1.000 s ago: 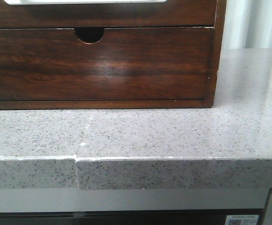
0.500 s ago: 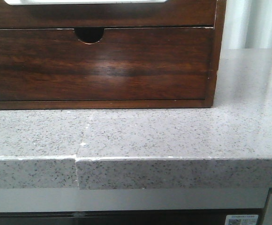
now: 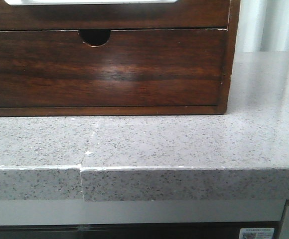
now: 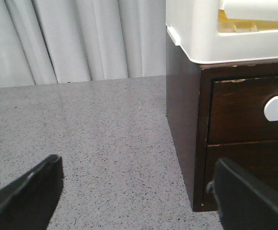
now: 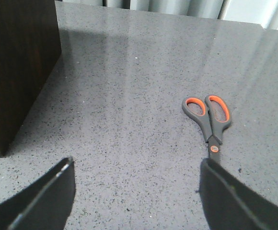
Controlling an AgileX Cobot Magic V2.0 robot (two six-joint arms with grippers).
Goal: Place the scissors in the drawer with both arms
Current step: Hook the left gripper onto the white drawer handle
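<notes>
Grey speckled stone counter (image 3: 184,144), bearing a dark wooden drawer cabinet (image 3: 134,69) and grey-orange scissors (image 5: 210,117) lying flat.

I see the cabinet (image 3: 104,64) standing on the counter (image 3: 184,144). The scissors (image 5: 209,120) lie flat on the counter, well apart from the cabinet, off its side. A tray (image 4: 215,33) sits on the cabinet.

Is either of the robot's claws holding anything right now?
No. The left gripper and right gripper are both open and empty; the scissors lie untouched on the countertop.
</notes>
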